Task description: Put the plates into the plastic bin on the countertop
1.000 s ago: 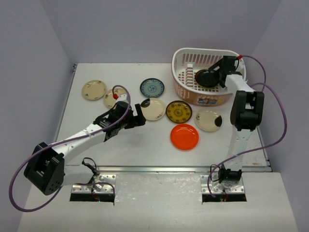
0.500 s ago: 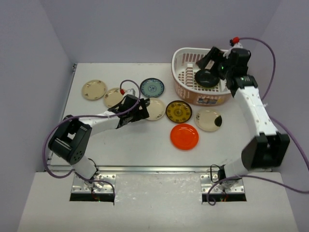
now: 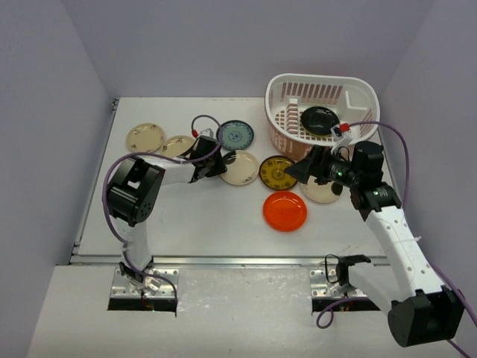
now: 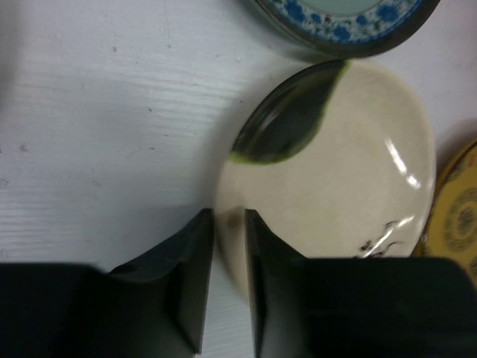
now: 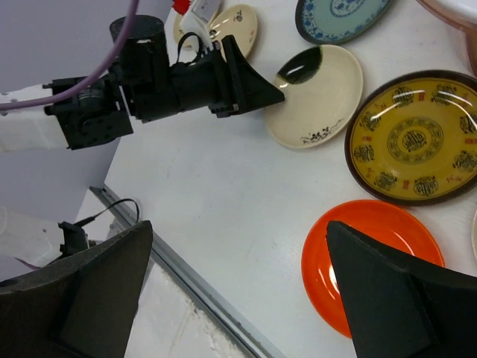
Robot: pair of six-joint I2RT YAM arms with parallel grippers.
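A cream plate with a dark patch (image 3: 242,170) lies on the countertop (image 3: 209,220). My left gripper (image 3: 222,165) comes at it from the left and is shut on its near rim; the rim sits between the narrow jaws (image 4: 229,224). A black plate (image 3: 320,119) lies inside the plastic bin (image 3: 313,77). Out of the bin, my right gripper (image 3: 302,170) hangs wide open and holds nothing (image 5: 238,227). It is above the brown-gold plate (image 3: 276,172) and behind the orange plate (image 3: 285,211). Another cream plate (image 3: 320,192) is partly hidden by the right arm.
A blue patterned plate (image 3: 235,135) lies just behind the gripped plate. Two cream plates (image 3: 144,138) (image 3: 177,146) lie at the left. The metal front edge (image 3: 238,260) runs along the near side. Purple cables loop beside both arms.
My left gripper has reached the cream plate and its jaws have narrowed onto the rim. My right gripper has left the bin and moved forward and left, over the plates.
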